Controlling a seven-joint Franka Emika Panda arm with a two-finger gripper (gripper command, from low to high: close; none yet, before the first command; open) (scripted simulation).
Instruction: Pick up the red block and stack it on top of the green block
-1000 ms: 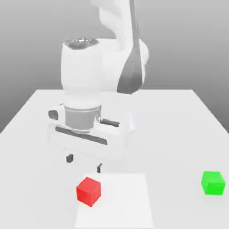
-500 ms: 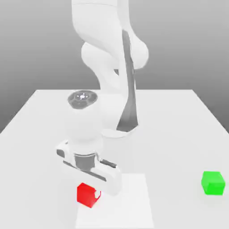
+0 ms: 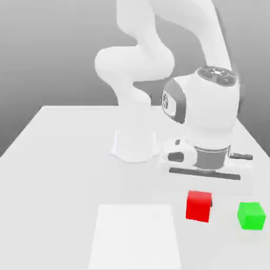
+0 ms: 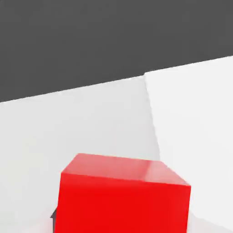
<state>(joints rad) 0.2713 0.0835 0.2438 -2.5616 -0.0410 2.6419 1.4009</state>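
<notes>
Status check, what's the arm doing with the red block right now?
Gripper shut on red block, carried near green block. Not stacked yet. Nothing between them on the table.

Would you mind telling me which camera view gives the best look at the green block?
The exterior view. There the green block sits whole on the table, just to the exterior view's right of the red block, so its position is clear. The hand view gives nothing on it; it looks at the red block close up.

- One red block, lower right of centre in the exterior view.
- One green block, lower right.
- One white square patch, bottom centre.
</notes>
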